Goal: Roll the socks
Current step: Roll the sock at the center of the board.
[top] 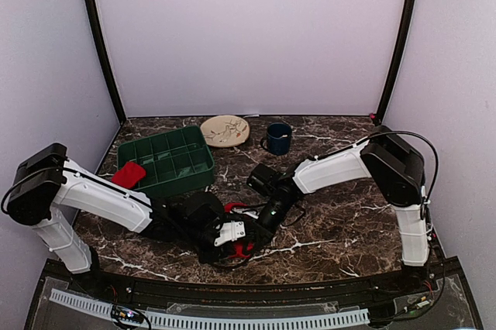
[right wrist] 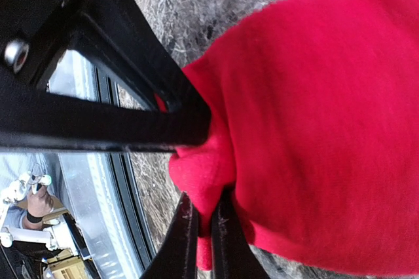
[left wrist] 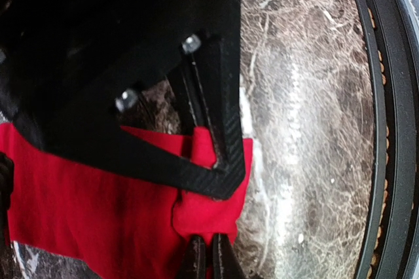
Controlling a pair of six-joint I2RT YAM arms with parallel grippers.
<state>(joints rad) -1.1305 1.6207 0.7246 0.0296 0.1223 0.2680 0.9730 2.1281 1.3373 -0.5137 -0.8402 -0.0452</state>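
Sock (left wrist: 85, 200): bright red, down on the marble tabletop (left wrist: 308, 128) near the front edge, between the two wrists and largely hidden under them from above. Held at both sides.

Left gripper (left wrist: 208, 207): clamped on a bunched fold at one edge, with the rest of the cloth trailing flat away from the fingers.

Right gripper (right wrist: 204, 174): clamped too, pinching a tuck of red, with the bulk of the fabric spreading off the opposite way.

Seen from above, appears to run from the two pinches, side by side at the near end, to the far side. Probably the line any roll must follow. Neither arm nearer, both already on it.

Second red piece (top: 128, 173) by the green tray (top: 182, 181): cannot tell whether a rolled sock.
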